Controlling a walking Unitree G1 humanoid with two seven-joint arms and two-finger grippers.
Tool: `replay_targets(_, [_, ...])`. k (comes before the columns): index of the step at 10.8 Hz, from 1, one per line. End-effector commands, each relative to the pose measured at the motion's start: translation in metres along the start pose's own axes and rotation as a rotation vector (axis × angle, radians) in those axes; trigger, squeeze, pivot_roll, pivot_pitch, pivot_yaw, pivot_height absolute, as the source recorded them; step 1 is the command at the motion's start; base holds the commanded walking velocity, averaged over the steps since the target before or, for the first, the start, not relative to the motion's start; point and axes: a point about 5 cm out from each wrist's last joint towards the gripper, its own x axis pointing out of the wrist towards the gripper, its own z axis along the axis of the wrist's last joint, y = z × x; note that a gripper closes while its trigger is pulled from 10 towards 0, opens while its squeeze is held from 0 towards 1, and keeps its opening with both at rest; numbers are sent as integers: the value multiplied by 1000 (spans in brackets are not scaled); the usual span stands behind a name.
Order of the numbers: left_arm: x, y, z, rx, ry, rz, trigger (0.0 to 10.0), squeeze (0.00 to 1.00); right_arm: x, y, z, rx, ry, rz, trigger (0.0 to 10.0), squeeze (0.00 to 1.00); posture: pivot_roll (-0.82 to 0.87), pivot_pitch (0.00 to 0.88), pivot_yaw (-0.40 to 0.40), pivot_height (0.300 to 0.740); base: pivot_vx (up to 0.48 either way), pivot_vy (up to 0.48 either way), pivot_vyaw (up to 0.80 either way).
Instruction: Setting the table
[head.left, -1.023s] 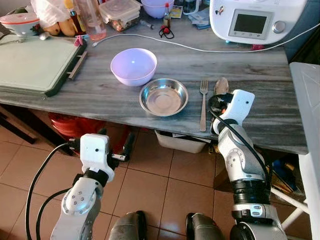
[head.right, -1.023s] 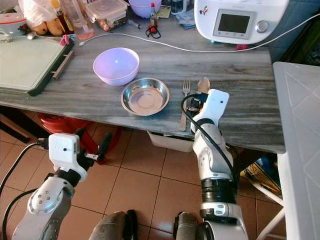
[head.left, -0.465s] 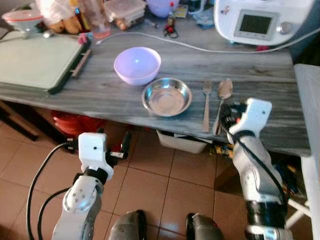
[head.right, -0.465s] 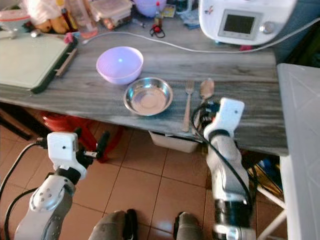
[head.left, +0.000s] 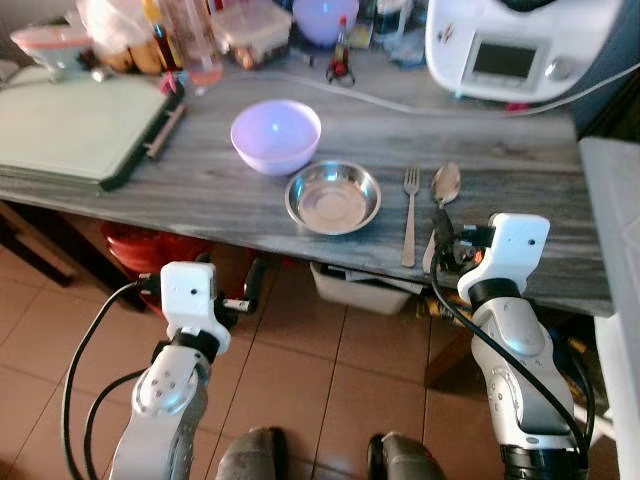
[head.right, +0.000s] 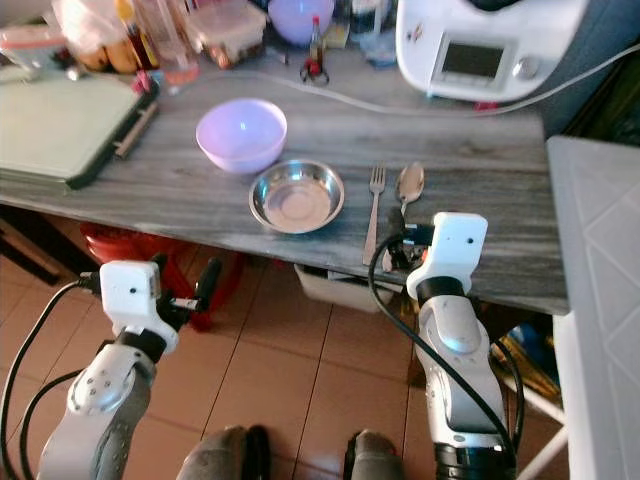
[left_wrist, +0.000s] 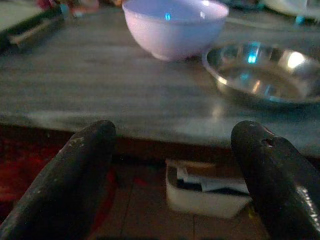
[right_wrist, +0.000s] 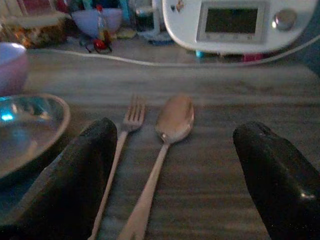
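Since a second ago the right gripper (right_wrist: 170, 165) has drawn back from over the spoon (head.left: 441, 205) to the near edge of the table (head.left: 520, 170), leaving the spoon lying flat on the wood. Its fingers (right_wrist: 82, 170) are spread wide, with the spoon's handle running between them in the right wrist view and nothing pinched.

Spoon and fork (head.left: 409, 213) lie side by side, handles toward the near edge, the fork on the left and the spoon just to its right. Left of the fork sits the steel bowl (head.left: 333, 197), shallow and with nothing in it. Touching its far-left rim stands the lilac bowl (head.left: 275, 135), whose inside shows only a spot of reflected light.

At the far edge, a clear lidded box (head.left: 251, 18) holds some dark food that cannot be made out, and a second lilac bowl (head.left: 325, 14) stands beside it. A white kitchen machine (head.left: 520, 45) occupies the far right, and a green cutting board (head.left: 70, 125) the left.

Down on the left, the left gripper (left_wrist: 172, 175) hangs below the table's near edge, over the tiled floor (head.left: 330, 370), its fingers (left_wrist: 75, 175) spread apart and holding nothing.
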Motion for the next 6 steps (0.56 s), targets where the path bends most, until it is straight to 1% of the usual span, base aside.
replay_targets(1, [3, 0, 0, -2, -7, 5, 10000, 0, 1, 1, 0, -2, 0, 11, 10000, 1000, -22, 44, 37, 740, 0, 0, -563])
replay_targets(2, [4, -1, -1, -1, -11, 5, 10000, 0, 0, 1, -1, -5, 3, 9, 10000, 925, -24, 41, 35, 740, 0, 0, -800])
replay_targets(3, [6, -1, -1, -5, -15, 6, 10000, 0, 0, 0, -1, -9, 3, 8, 10000, 820, -26, 37, 32, 740, 0, 0, -800])
replay_targets(4, [6, -1, -2, -9, -19, 9, 10000, 0, 2, -2, -1, -14, 3, 10, 10000, 420, -28, 35, 28, 740, 0, 0, -800])
replay_targets(5, [6, -1, -2, -10, -20, 11, 10000, 0, 2, -2, -2, -14, 5, 11, 10000, 345, -28, 36, 27, 740, 0, 0, -506])
replay_targets(6, [7, -1, -2, -10, -21, 12, 10000, 0, 2, -2, -2, -14, 7, 11, 10000, 153, -28, 35, 25, 740, 0, 0, 0])
